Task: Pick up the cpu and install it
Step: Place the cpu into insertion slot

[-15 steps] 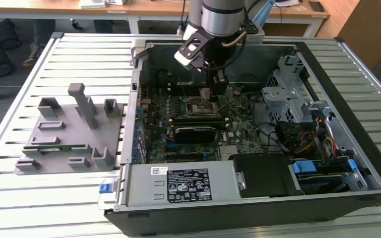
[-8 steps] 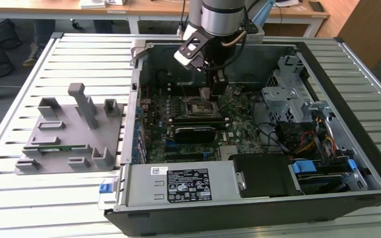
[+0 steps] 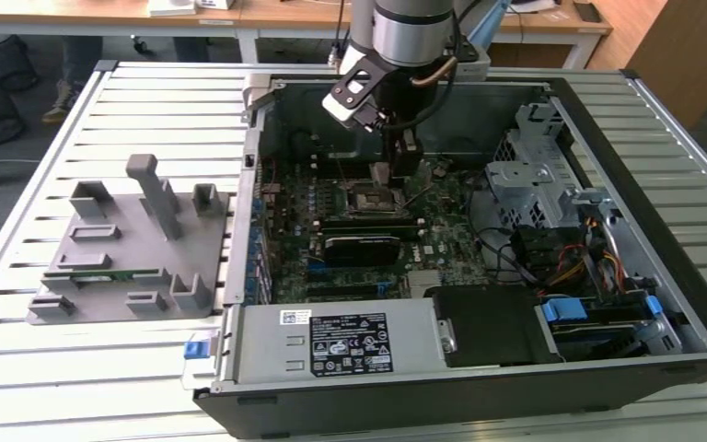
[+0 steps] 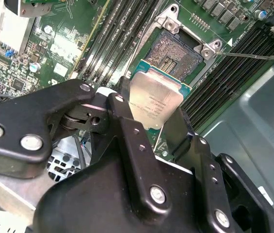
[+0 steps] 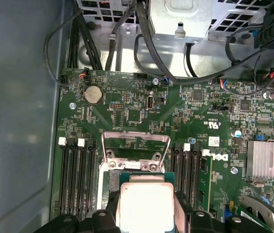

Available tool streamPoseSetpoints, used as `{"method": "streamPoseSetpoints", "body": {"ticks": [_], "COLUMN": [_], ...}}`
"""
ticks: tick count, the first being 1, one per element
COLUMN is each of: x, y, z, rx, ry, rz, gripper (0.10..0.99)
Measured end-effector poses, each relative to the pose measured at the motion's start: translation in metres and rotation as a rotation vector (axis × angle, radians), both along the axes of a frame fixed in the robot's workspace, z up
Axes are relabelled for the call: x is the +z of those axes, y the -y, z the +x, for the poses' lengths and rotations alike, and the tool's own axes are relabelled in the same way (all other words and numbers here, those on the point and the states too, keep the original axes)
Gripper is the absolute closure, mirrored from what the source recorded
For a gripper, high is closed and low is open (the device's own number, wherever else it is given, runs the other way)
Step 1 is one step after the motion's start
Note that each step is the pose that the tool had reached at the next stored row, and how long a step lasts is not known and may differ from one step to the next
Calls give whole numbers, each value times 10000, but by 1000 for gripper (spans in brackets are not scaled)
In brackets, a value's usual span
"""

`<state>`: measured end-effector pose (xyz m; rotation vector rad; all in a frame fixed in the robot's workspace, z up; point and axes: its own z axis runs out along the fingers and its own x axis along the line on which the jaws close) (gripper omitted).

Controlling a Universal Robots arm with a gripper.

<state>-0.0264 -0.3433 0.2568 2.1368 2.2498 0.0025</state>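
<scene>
The cpu (image 4: pixel 157 98), a flat square chip with a silver-white top, is held by its edges between the black fingers (image 4: pixel 121 104) of my gripper (image 4: pixel 151 110), which is shut on it. It hangs tilted just above the motherboard, close beside the open socket (image 4: pixel 175 54). In the first wrist view the cpu (image 5: pixel 146 206) sits between the gripper (image 5: pixel 146 216) fingers, next to the socket's raised metal bracket (image 5: pixel 136 143). In the exterior view the gripper (image 3: pixel 386 175) reaches down into the open computer case (image 3: pixel 648 276), right above the socket (image 3: pixel 366 199).
Memory slots (image 5: pixel 76 179) flank the socket. A finned heatsink (image 5: pixel 267 160), black cables (image 5: pixel 141 43) and a metal drive cage (image 3: pixel 538 170) are nearby. The power supply (image 3: pixel 329 341) fills the case's near side. A grey fixture (image 3: pixel 133 244) with a green stick (image 3: pixel 102 273) stands on the slatted table.
</scene>
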Motion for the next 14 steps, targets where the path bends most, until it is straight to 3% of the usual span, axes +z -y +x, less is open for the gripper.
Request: {"method": "streamPoseSetpoints", "body": {"ticks": [9, 14], "x": [-6, -32], "y": [0, -38], "z": [-67, -67], "rx": [0, -46], "ry": [0, 1], "rz": [-3, 0], "gripper": [561, 561]}}
